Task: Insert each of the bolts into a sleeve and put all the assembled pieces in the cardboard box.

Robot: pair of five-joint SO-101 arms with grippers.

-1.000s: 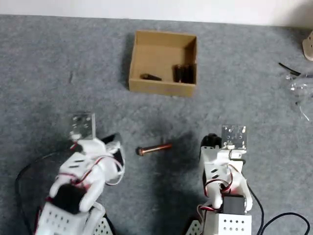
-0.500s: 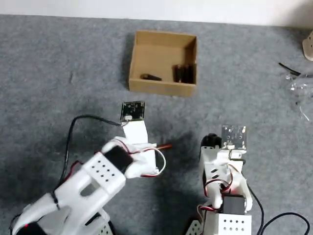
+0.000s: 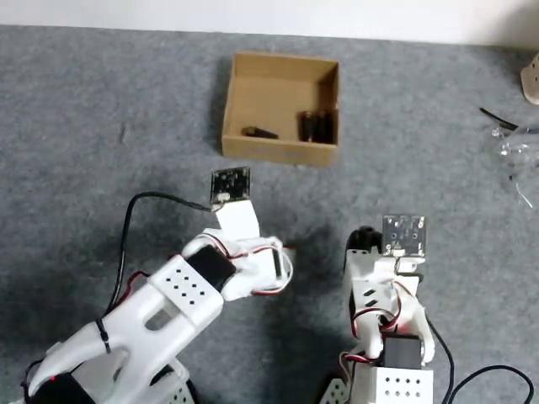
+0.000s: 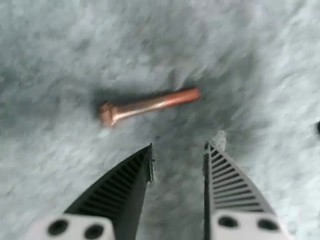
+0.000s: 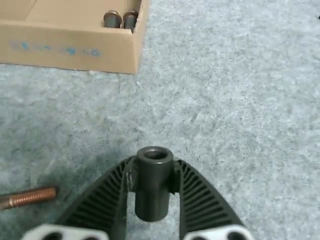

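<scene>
Our left hand (image 4: 179, 151) hangs open near the copper hex-head bolt (image 4: 147, 104); our right hand (image 5: 153, 167) grips a black cylindrical sleeve (image 5: 152, 192). Closing off-centre, we could roll the bolt away.

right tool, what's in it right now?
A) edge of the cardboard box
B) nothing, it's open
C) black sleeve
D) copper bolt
C: in the right wrist view the right tool is shut on the black sleeve, with the sleeve's open end toward the camera. The copper bolt lies loose off to one side.
</scene>
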